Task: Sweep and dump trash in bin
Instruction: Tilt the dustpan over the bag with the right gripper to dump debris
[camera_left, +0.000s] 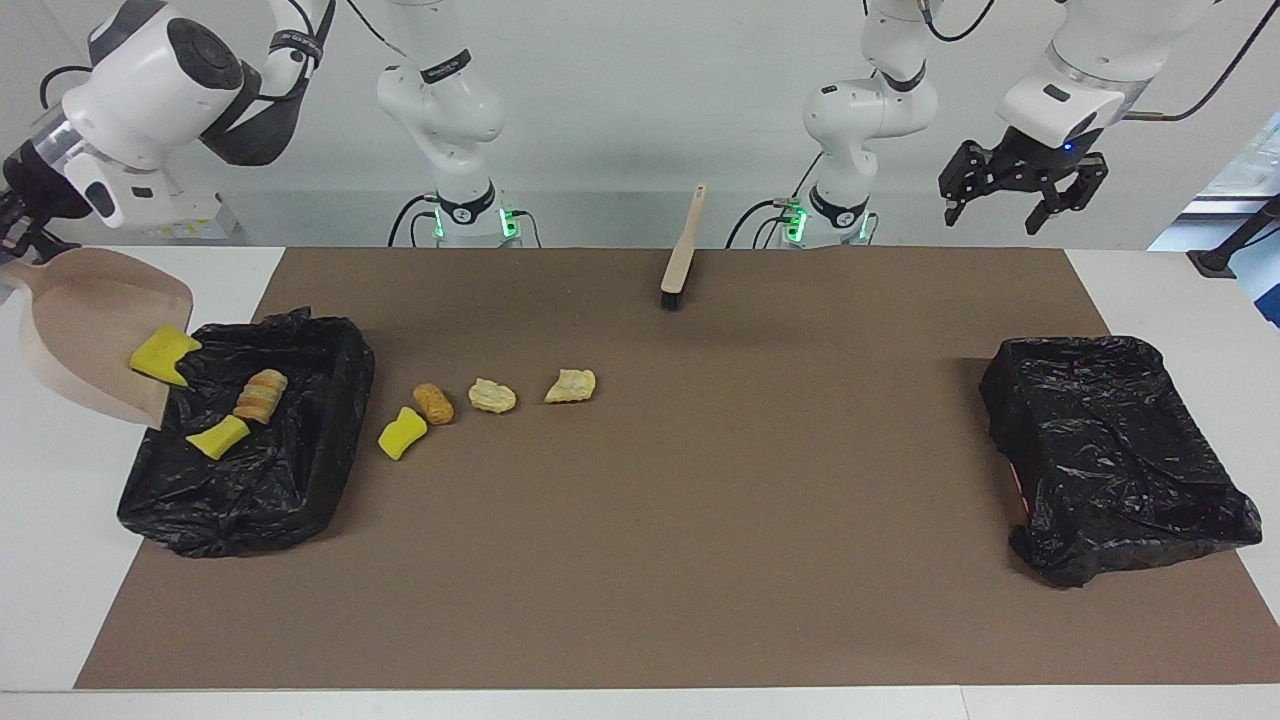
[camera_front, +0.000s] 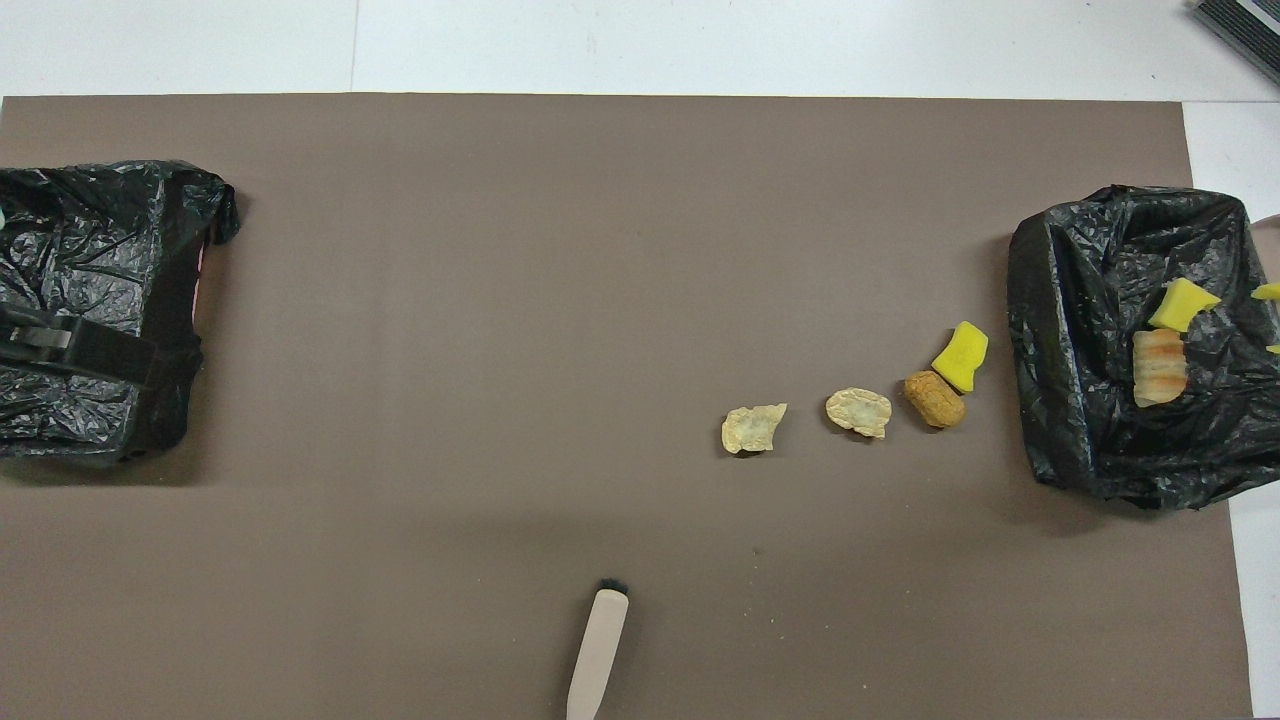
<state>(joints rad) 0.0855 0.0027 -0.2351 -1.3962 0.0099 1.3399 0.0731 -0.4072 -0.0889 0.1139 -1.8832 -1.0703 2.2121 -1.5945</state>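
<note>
A: Start nearest the robots. What's there?

B: The brush (camera_left: 684, 255) stands on its bristles at the mat's (camera_left: 700, 560) near edge, midway between the two arm bases, with nothing touching it. The left gripper (camera_left: 1020, 190) hangs over the surface at its own end, above the spare bin (camera_left: 1115, 455), fingers spread wide and empty; that arm waits.

A: And the right gripper?

B: The right gripper (camera_left: 15, 225) is at the dustpan's (camera_left: 85, 325) handle, but I cannot tell how its fingers sit. The pan is tipped over the rim of the bin (camera_left: 250, 430) at the right arm's end, and one yellow chunk (camera_left: 160, 355) sits at its lip, about to slide in.

A: Where's the trash?

B: Two pieces lie in that bin: a striped lump (camera_left: 260, 394) and a yellow chunk (camera_left: 218, 437). Four remain on the mat beside it: a yellow chunk (camera_left: 401, 433) touching a brown lump (camera_left: 433, 403), then two pale lumps (camera_left: 492, 395) (camera_left: 570, 385) toward the middle.

A: How will they handle?

B: I'd judge them light, soft and not slippery. The sponge would squash, the bread-like bits might crumble or roll, so push them gently with the bristles rather than pinching. Grip the brush on its stiff handle, above the bristles.
</note>
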